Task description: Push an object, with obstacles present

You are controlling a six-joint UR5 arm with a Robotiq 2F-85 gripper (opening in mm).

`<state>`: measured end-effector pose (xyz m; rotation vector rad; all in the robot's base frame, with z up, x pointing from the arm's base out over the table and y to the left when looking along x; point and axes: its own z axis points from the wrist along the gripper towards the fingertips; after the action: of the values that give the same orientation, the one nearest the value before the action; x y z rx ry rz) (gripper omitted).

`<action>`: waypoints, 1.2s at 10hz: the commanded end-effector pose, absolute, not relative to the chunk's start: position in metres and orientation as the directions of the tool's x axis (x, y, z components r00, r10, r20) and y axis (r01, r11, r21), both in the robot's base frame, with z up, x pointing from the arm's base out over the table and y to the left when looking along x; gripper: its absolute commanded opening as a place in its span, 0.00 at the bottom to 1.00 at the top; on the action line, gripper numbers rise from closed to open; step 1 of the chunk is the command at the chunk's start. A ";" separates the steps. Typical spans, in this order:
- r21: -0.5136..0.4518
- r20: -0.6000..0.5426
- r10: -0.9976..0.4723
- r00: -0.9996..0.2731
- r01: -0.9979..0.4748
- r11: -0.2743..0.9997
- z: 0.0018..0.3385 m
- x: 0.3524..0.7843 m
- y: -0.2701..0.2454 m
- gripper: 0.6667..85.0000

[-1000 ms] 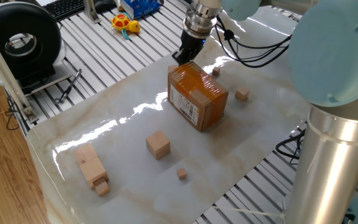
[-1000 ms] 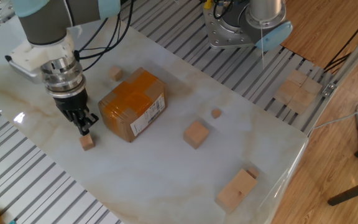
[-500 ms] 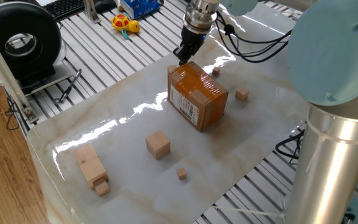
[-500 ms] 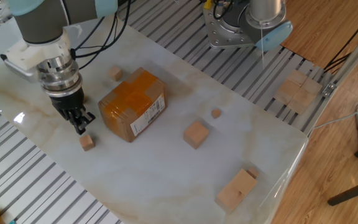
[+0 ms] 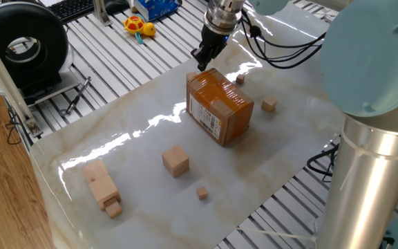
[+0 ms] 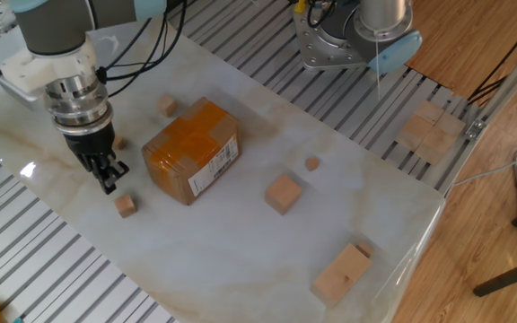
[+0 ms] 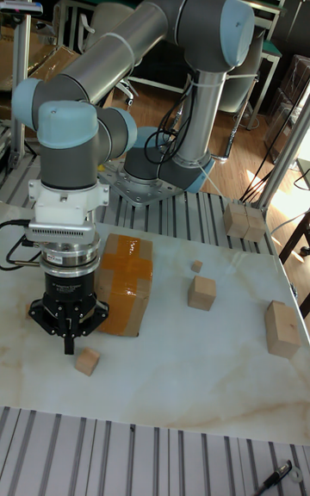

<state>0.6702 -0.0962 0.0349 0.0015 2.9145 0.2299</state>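
The object, a small light-wood cube (image 6: 126,205) (image 7: 86,362), lies on the marble table just off the near-left corner of the cardboard box (image 6: 191,151) (image 5: 220,107) (image 7: 122,282). My gripper (image 6: 109,187) (image 7: 69,346) (image 5: 202,64) hangs point-down a little above and to the left of the cube. It does not touch the cube. Its fingers are shut together with nothing between them. A second, near-identical small cube (image 6: 167,107) (image 5: 269,105) sits beyond the box. In the view from the box's label side, the box hides part of the object.
A larger wooden cube (image 6: 283,193) (image 5: 175,160) and a tiny one (image 6: 312,163) (image 5: 202,193) lie past the box. Stacked wooden blocks (image 6: 341,272) (image 5: 102,185) stand near the table's corner. More blocks (image 6: 429,130) rest on the slatted frame beside the table.
The gripper has drawn back from the small cube, rising and shifting away from the box. The cube and box stay where they were.
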 end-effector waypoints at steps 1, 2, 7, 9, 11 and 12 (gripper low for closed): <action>0.155 -0.226 0.039 -0.973 0.003 0.988 0.029 0.675 -0.102 0.01; 0.163 -0.220 0.037 -0.975 0.000 0.987 0.027 0.672 -0.101 0.01; 0.182 -0.237 0.029 -0.971 -0.015 0.983 0.014 0.676 -0.071 0.01; 0.181 -0.236 0.025 -0.971 -0.019 0.983 0.010 0.675 -0.059 0.01; 0.181 -0.231 0.029 -0.973 -0.013 0.983 0.011 0.673 -0.042 0.01; 0.173 -0.223 0.035 -0.974 -0.004 0.985 0.012 0.672 -0.037 0.01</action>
<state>0.6724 -0.0553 0.0110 -0.0010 2.9009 0.2508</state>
